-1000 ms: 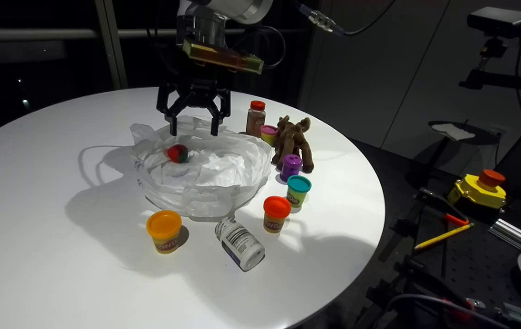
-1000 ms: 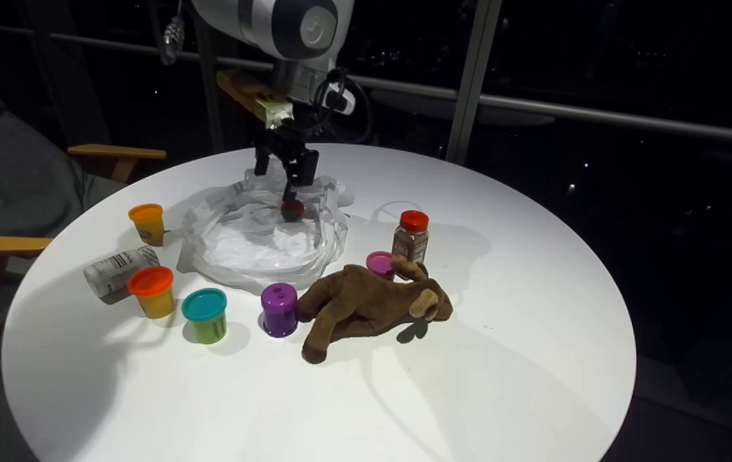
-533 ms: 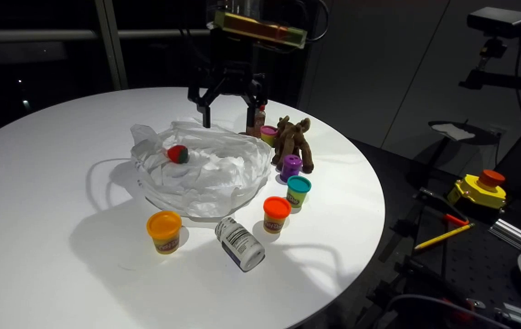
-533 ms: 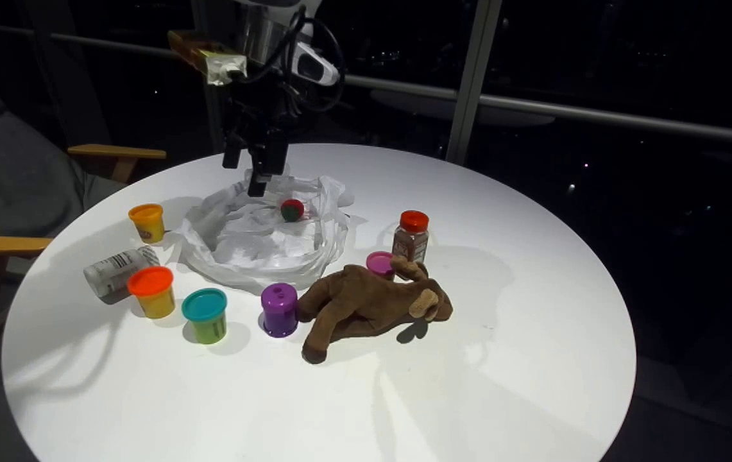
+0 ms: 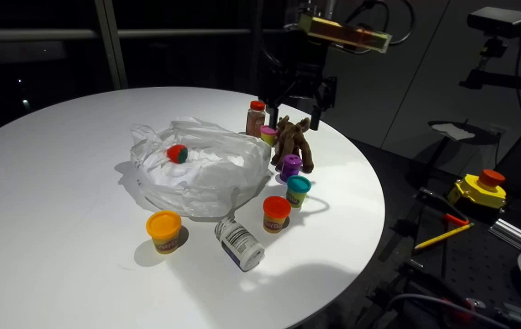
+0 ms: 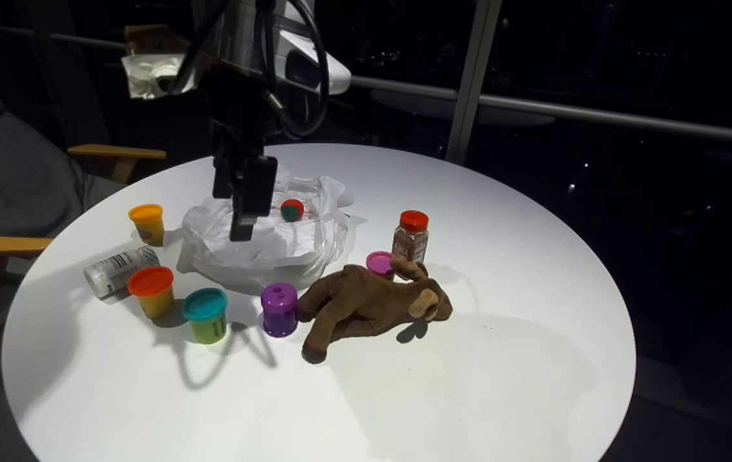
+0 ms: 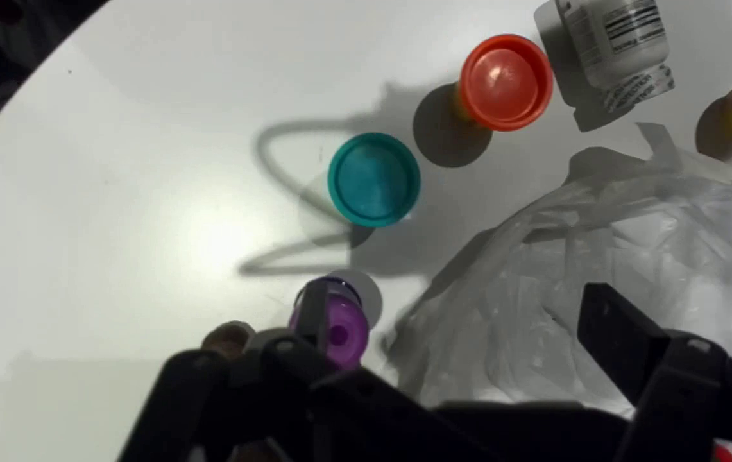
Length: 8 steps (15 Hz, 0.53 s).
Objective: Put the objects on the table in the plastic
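Arm shell [image 6: 335, 72]: smooth white, nicely rounded, dark patch [image 6: 302, 67] set into the side
Wrist section [image 6: 244, 38]: greyish, kinda metallic-looking
Cables [image 6: 324, 83]: black and chunky, one bowed out into a big fat loop
Cable fitting [image 6: 272, 101]: tiny dull-gold bit
Wrist bar [image 5: 344, 33]: long boxy slab, yellowish see-through ends, reddish orange in the middle; in an exterior view it shows a pale, crinkly end [image 6: 147, 74], material hard to tell
Gripper [image 5: 294, 124]: black all over, two-pronged, angular linkages [image 5: 329, 92], pretty much melts into the dark
Fingers [image 7: 619, 340]: straight, blocky, flat-faced, same black
Knuckles [image 7: 686, 359]: rounded, black too, little light spots [image 7: 699, 345] on them, way too blurry to say if those are screws
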### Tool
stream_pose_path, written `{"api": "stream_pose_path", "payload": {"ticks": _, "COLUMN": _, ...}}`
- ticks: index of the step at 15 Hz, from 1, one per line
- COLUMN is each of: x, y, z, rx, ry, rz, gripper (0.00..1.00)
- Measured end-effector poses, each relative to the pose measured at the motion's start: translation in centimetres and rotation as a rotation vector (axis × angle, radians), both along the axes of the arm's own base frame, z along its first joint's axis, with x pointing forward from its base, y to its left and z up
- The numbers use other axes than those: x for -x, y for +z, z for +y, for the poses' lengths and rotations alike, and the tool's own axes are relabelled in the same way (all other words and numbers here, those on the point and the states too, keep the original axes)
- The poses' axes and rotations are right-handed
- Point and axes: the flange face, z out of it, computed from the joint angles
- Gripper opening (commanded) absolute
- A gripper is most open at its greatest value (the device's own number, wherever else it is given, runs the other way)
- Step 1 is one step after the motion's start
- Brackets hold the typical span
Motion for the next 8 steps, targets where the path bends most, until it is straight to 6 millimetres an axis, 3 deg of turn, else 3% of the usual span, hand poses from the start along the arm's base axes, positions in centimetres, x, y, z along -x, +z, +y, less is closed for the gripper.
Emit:
{"api": "stream_pose_path", "payload": {"ticks": 4, "x": 4.4, "y": -2.6, "z": -3.4, "rx": 0.024, "ry": -0.078, "rz": 0.014, "gripper": 1.00}}
{"api": "stream_pose_path", "payload": {"ticks": 8, "x": 5.1, "y": -3.9, "z": -4.5, "rx": 0.041, "ry": -0.096, "rz": -0.032, "gripper": 1.00}}
